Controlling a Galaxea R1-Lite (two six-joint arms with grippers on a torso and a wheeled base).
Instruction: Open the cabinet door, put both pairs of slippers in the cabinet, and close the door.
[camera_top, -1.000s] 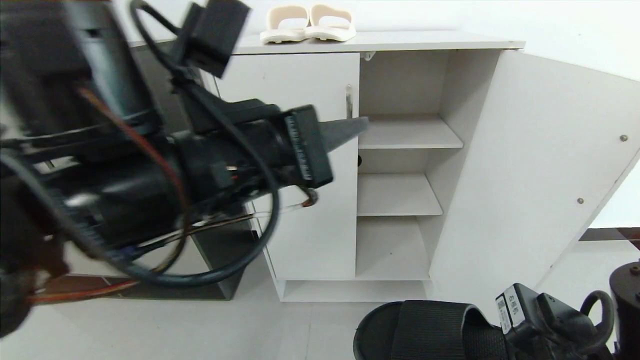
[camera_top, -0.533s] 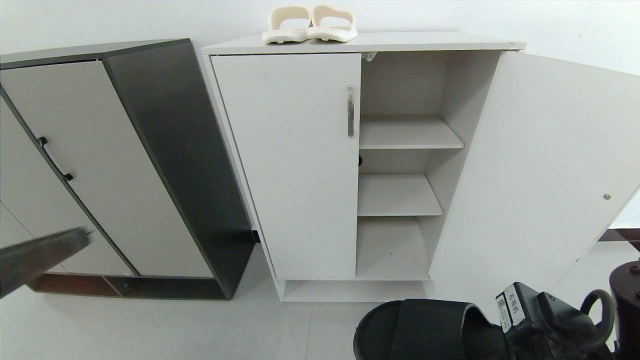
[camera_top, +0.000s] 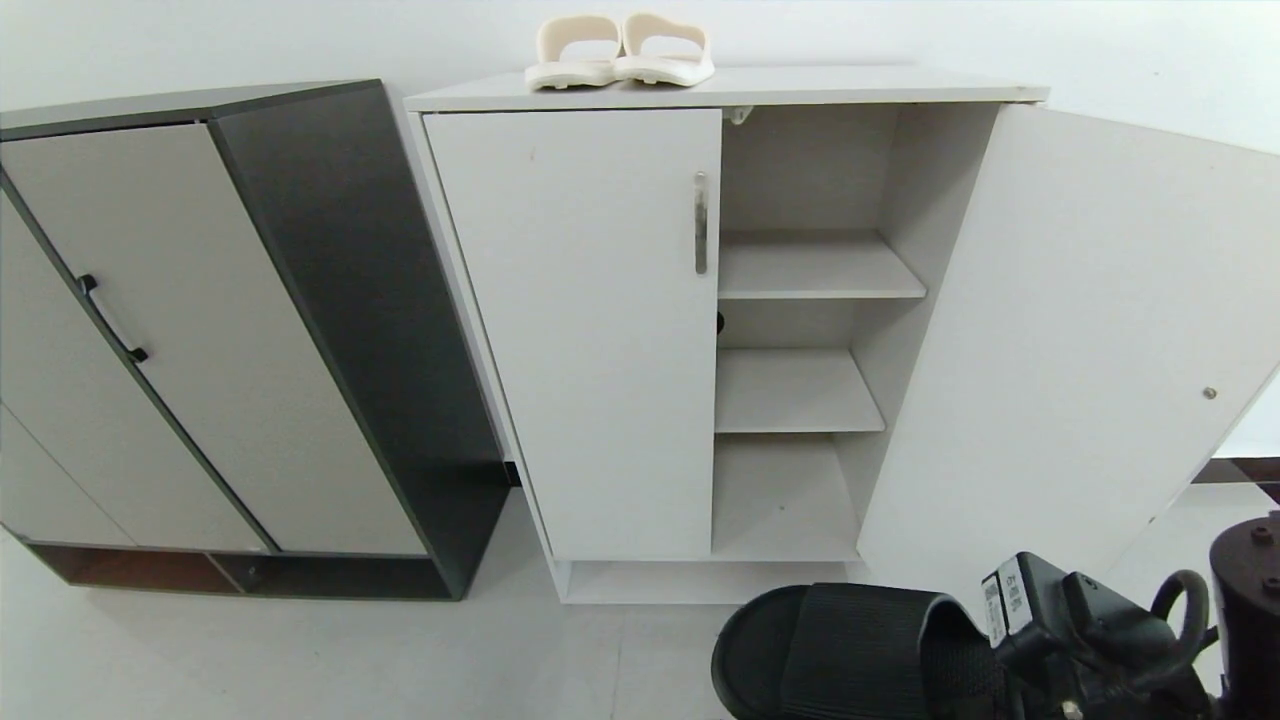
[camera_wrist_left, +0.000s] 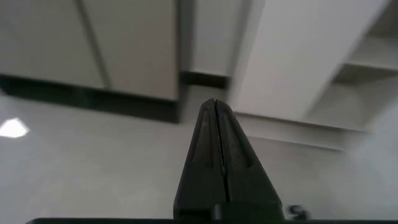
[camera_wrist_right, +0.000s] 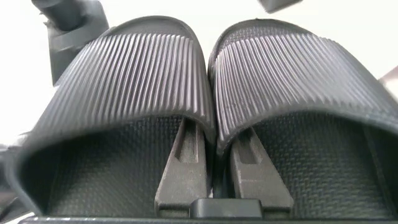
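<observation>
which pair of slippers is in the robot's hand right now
The black pair, pinched together by the right hand. The cream pair sits on top of the white cabinet, with no hand near it.

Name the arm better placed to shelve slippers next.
Right: the right gripper holds the black ribbed slippers before the open shelves of the white cabinet. The left gripper is shut, empty, above the floor.

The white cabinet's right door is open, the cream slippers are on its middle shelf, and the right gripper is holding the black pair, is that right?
Not quite. The cream slippers sit on top of the white cabinet, not on its middle shelf; the head view shows it. The rest holds: the right door is open and the right gripper holds the black pair.
</observation>
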